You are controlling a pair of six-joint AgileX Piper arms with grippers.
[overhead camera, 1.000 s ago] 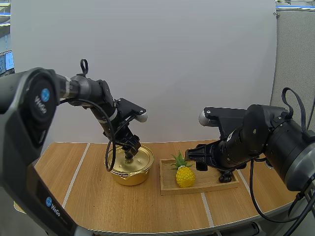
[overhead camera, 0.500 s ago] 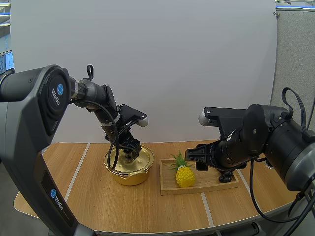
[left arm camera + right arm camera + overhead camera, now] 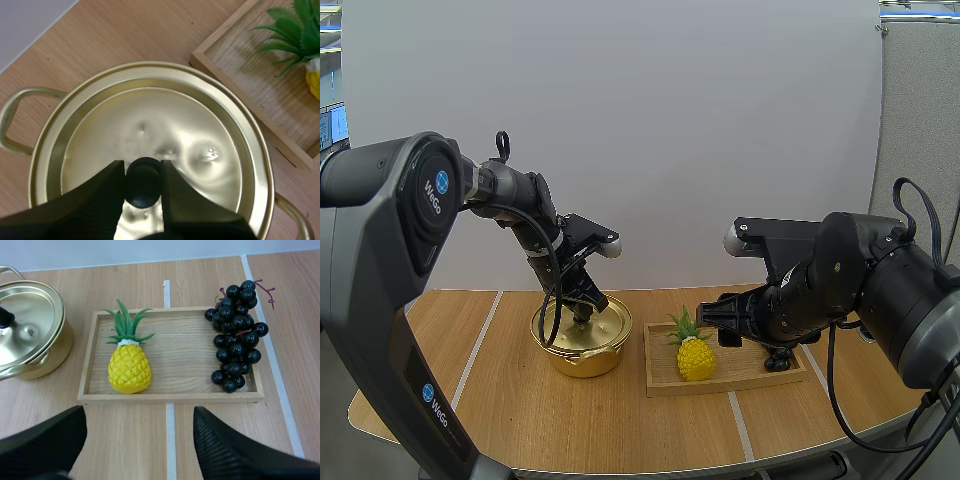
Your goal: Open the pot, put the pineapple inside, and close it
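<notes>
The wooden table carries a gold pot and, just beside the pot, a wooden tray.

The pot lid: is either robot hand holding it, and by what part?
Yes. The left gripper pinches the lid by its black knob; the right gripper holds nothing.
</notes>
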